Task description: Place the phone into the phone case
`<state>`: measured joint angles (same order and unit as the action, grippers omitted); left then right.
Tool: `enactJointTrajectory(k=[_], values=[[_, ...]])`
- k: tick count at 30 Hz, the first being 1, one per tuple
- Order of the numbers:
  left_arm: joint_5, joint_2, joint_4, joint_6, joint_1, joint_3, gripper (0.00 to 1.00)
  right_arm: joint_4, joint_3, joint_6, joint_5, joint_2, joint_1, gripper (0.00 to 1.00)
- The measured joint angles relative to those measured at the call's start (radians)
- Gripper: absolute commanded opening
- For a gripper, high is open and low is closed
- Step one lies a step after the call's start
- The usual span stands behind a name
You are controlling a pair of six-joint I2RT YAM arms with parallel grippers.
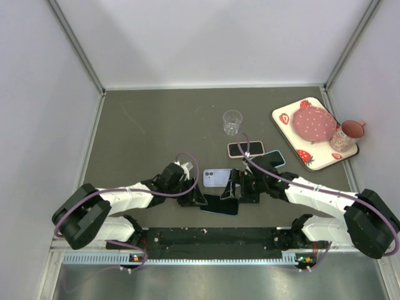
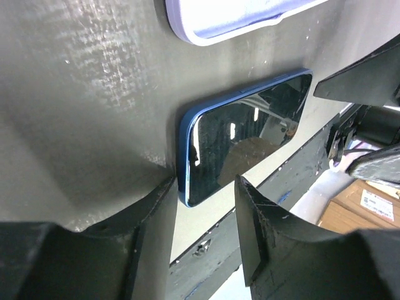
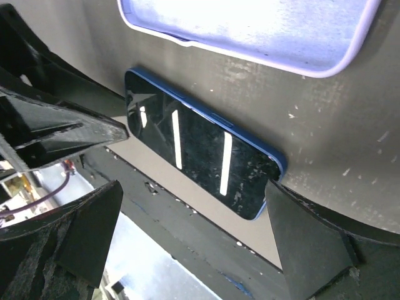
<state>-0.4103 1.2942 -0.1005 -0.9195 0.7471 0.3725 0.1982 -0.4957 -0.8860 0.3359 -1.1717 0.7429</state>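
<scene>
Beside the case (image 1: 217,177), the phone (image 1: 220,205) (screen up) lies left-to-right.

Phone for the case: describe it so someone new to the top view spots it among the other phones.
Find the middle of the table's near edge. The phone lies there, just nearer than the lavender case. It is the nearest phone, blue-rimmed; the pink-rimmed phone and its neighbour lie beyond the case.

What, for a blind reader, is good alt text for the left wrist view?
A blue-edged phone lies screen up on the dark table, one end between the fingers of the left hand. A lilac phone case lies beyond.
</scene>
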Motion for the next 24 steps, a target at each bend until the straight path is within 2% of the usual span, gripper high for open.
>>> enactJointTrajectory(k=[8,16,19,20,22,23,24], values=[[0.101,-0.039,0.096,0.005,0.002,0.036,0.54,0.086,-0.002,0.040,-0.044,0.000,0.000,0.96],[0.103,-0.014,0.072,0.008,0.000,0.042,0.50,0.119,-0.002,0.058,-0.074,0.007,-0.001,0.93],[0.076,0.023,0.017,0.005,0.000,0.042,0.48,0.124,-0.002,0.064,-0.080,0.007,-0.002,0.84],[0.068,0.035,0.000,0.003,0.000,0.042,0.48,0.124,-0.002,0.066,-0.081,0.007,-0.002,0.75],[0.051,0.055,-0.034,0.001,-0.001,0.042,0.47,0.124,-0.002,0.071,-0.081,0.006,-0.002,0.68],[0.046,0.061,-0.048,-0.001,-0.001,0.040,0.47,0.120,-0.002,0.070,-0.080,0.003,-0.002,0.55],[0.039,0.070,-0.069,-0.004,-0.002,0.036,0.46,0.110,0.000,0.069,-0.080,-0.002,-0.003,0.50]])
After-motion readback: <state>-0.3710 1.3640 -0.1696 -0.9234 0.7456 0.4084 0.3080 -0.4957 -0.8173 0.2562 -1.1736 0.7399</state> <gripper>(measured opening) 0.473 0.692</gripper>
